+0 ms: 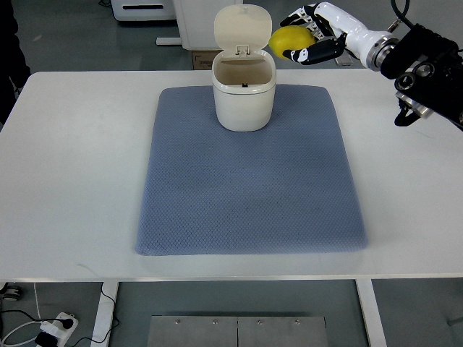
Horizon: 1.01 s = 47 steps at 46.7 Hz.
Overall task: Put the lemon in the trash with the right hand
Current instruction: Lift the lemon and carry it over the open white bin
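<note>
The right hand (pixel 312 32) reaches in from the upper right of the top view, its white and black arm (pixel 405 58) crossing the far right corner of the white surface (pixel 72 181). Its fingers (pixel 322 50) are curled around a yellow lemon (pixel 288 40), gripping it from the right side, with dark fingertips showing above and below the fruit. The lemon is held up in the air, just to the right of the open lid (pixel 242 27) of the trash bin (pixel 244 94) and a little beyond the bin's mouth, not over the opening.

The trash bin is a small cream tub with rounded corners. It stands upright at the far middle edge of a blue-grey mat (pixel 249 195), and its hinged lid is tipped back so that the inside of the bin shows; what can be seen of the inside looks bare. The mat lies flat in the middle of the surface and covers most of its depth.

Below the near edge of the surface, a power strip (pixel 54 329) with cables lies on the floor at the lower left
</note>
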Motion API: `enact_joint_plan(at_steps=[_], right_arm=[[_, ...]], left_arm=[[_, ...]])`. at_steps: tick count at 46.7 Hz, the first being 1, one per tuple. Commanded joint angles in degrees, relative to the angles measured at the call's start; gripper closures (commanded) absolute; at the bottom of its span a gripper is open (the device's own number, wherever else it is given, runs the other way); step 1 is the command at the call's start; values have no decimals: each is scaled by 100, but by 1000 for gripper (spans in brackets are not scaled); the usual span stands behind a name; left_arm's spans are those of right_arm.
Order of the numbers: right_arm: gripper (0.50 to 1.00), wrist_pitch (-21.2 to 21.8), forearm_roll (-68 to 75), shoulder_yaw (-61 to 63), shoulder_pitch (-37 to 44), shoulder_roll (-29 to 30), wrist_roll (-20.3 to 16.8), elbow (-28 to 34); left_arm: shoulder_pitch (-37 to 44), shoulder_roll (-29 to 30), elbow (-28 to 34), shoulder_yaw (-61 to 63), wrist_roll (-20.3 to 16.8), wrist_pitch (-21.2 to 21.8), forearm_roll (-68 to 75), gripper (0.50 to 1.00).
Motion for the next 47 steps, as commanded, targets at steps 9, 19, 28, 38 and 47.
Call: enact_joint_plan(at_steps=[9, 19, 28, 38, 47], right_arm=[[1000, -207, -32, -412, 288, 355, -232, -54], [1000, -277, -58, -667, 420, 540, -478, -151], [1000, -286, -67, -694, 499, 733, -733, -257], [1000, -409, -67, -703, 561, 1058, -856, -529], [1000, -488, -67, -817, 596, 1331, -909, -784]], left_arm=[[9, 0, 0, 0, -1, 0, 1, 500], [0, 0, 0, 0, -1, 0, 1, 500], [0, 0, 0, 0, -1, 0, 1, 500], [0, 0, 0, 0, -1, 0, 1, 500], [9, 0, 0, 0, -1, 0, 1, 500]])
